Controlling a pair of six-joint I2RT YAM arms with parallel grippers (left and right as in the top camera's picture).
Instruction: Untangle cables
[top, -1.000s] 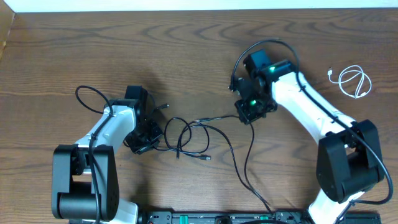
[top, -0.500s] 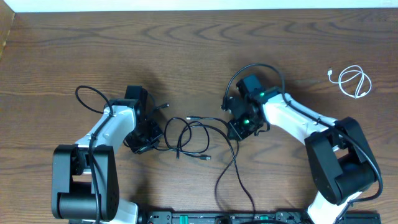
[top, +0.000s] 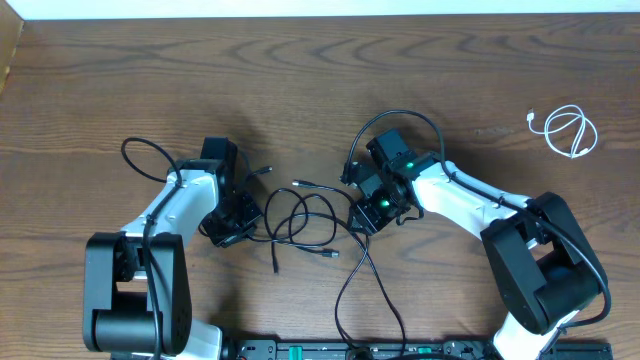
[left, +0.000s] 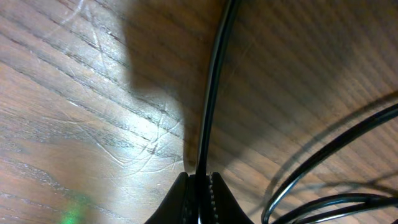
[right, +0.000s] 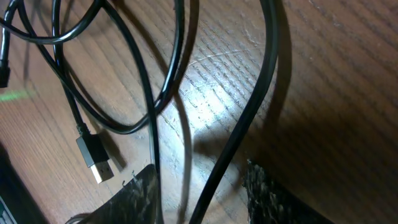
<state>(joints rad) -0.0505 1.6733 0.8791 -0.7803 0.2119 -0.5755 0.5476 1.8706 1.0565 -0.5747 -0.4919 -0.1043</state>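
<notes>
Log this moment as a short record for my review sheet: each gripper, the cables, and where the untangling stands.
left gripper: shut on a black cable, low over the table
right gripper: open; a black cord runs between its fingers, not pinched
black cables: looped over each other between the two grippers
white cable: coiled alone at far right, apart from the tangle
status: black cables not yet separated

cable tangle (top: 303, 217) on table (top: 300, 90), between jaws
</notes>
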